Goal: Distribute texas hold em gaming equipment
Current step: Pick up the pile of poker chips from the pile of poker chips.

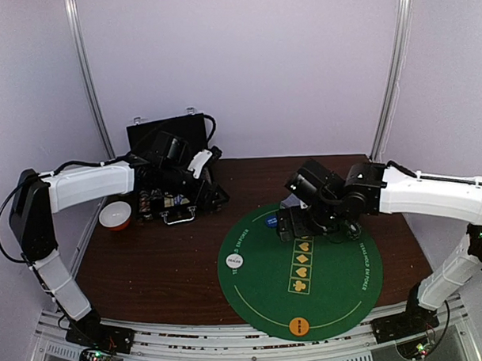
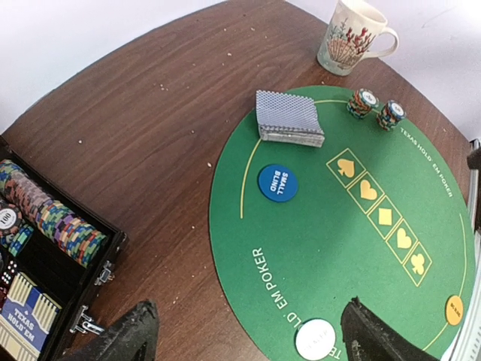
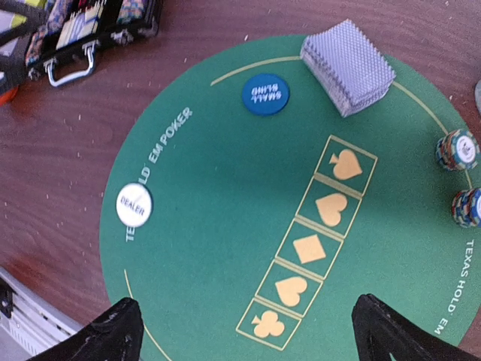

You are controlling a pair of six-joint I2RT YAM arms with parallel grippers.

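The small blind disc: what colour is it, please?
The small blind disc is blue with white lettering, clearest in the right wrist view.

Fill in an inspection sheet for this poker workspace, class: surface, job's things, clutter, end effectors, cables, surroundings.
Surface: brown wooden table, crumb-speckled; round green felt mat on it.
Job's things: card deck, blue small-blind disc, white dealer disc, orange disc and two chip stacks on the mat; more chips in the black case.
Clutter: black case, open; printed mug; small bowl.
End effectors: left end effector open, empty; right end effector open, empty, over the mat.
Cables: black cable along the left arm.
Surroundings: pale walls, metal rails.
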